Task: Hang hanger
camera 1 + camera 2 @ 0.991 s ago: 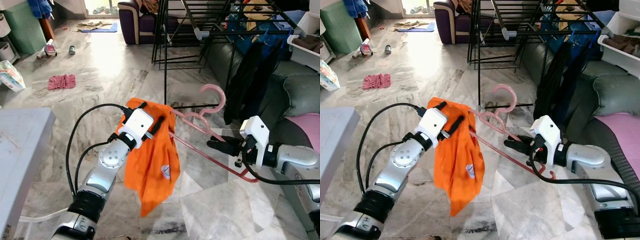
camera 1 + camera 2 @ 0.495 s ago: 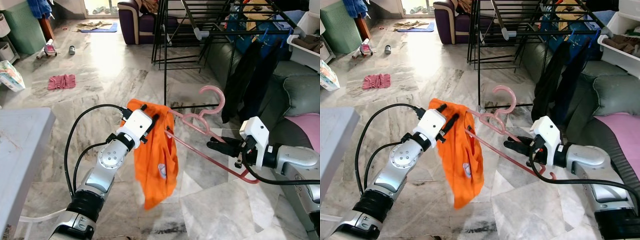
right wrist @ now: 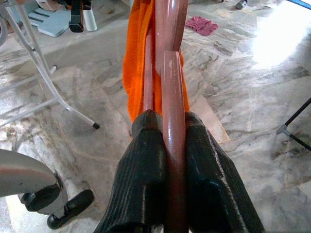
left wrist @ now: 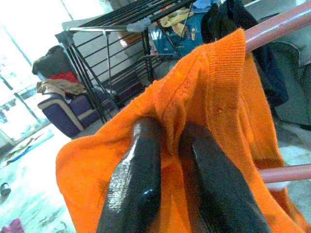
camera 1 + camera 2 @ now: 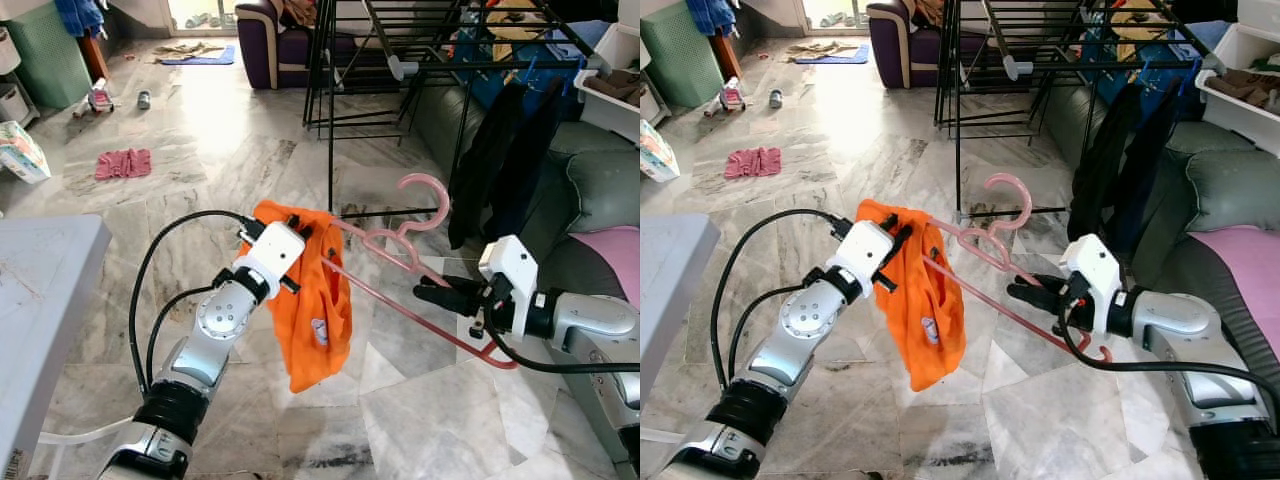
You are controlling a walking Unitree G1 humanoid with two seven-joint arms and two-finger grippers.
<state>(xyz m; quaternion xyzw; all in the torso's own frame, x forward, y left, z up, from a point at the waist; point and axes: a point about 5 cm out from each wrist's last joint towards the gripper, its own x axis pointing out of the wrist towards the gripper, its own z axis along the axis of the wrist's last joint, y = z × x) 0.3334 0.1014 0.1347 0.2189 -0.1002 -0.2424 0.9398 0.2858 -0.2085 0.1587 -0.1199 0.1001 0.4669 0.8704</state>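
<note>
Orange cloth (image 5: 314, 300) hangs mid-frame in my left eye view, draped over the far end of a pink hanger (image 5: 400, 255) held above the marble floor (image 5: 220, 160); the left gripper (image 5: 300, 232) pinches the cloth's top edge at about 10 o'clock from the hanger's middle; the right gripper (image 5: 432, 293) clamps the hanger's upper arm at roughly 4 o'clock from the cloth; a black drying rack (image 5: 400, 60) stands at 12 o'clock, dark clothes hanging off it

Right eye view gives me the same layout; the hanger's hook (image 5: 1008, 190) curls up free, apart from the rack; a red rag (image 5: 752, 161) lies on the floor at 10 o'clock

Left wrist view: both black fingers (image 4: 133, 179) squeezed onto a fold of the orange cloth; the pink bar passes beside them

Right wrist view: fingers (image 3: 146, 170) clenched either side of the pink bar, touching it; the cloth hangs at its far end
</note>
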